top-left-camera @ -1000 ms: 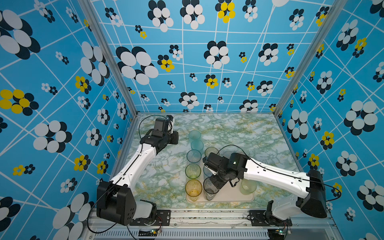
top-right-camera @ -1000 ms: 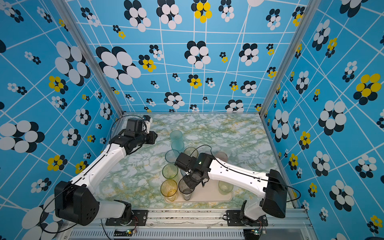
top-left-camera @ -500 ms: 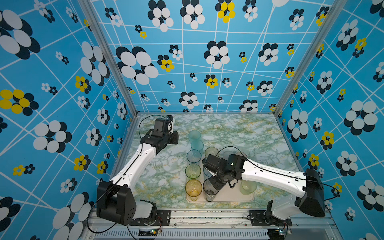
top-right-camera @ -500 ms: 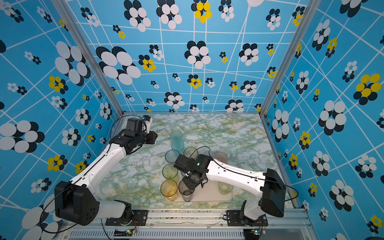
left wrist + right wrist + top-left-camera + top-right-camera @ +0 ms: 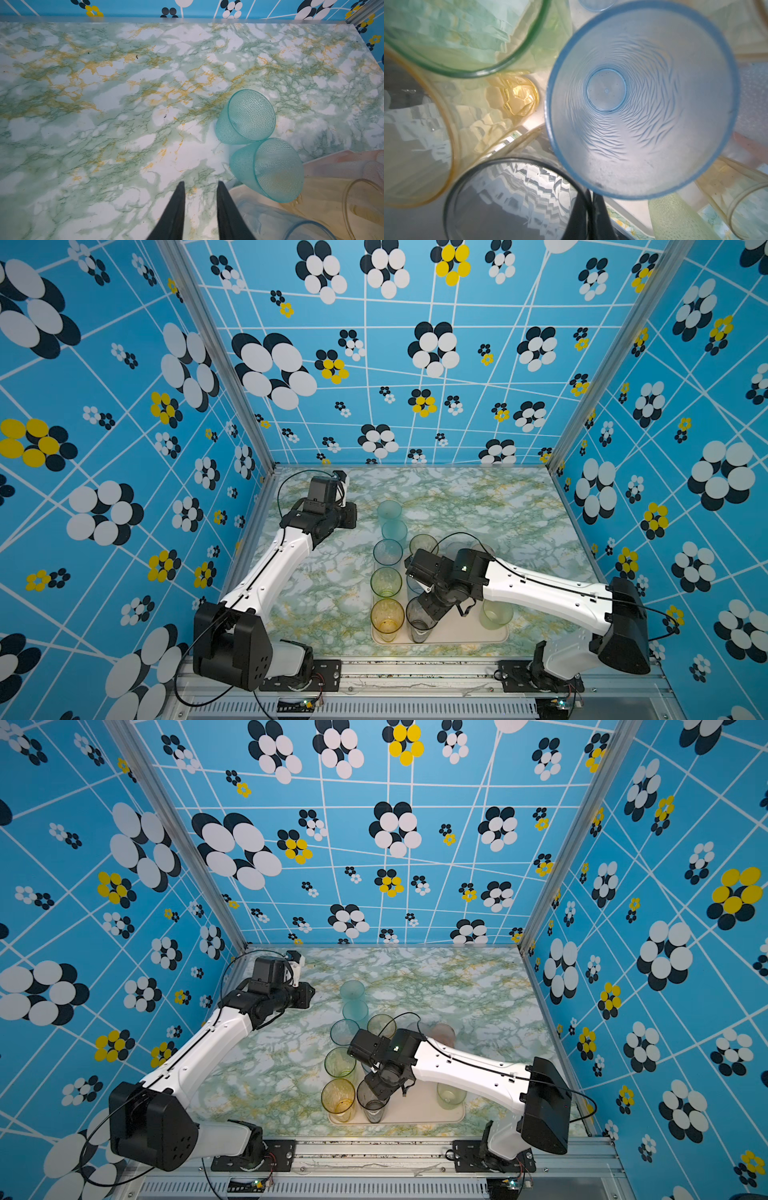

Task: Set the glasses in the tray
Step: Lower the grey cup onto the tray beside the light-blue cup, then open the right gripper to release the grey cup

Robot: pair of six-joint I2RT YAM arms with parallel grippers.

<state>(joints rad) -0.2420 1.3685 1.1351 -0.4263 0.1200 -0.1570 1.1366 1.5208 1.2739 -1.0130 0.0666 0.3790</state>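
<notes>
The cream tray lies at the front centre in both top views. On its left side stands a row of tall glasses: blue, green and amber. My right gripper is shut on the rim of a grey glass, one finger inside it and one outside, beside the amber one. Another blue glass stands close behind it. Two teal glasses stand at the tray's far end. My left gripper hangs open over bare table.
A short pale green glass stands on the tray's right side, under the right arm. More glasses cluster behind the right wrist. The blue patterned walls close in the marble table on three sides.
The right gripper has stayed in place, still shut on the grey glass. The left arm has not moved.
</notes>
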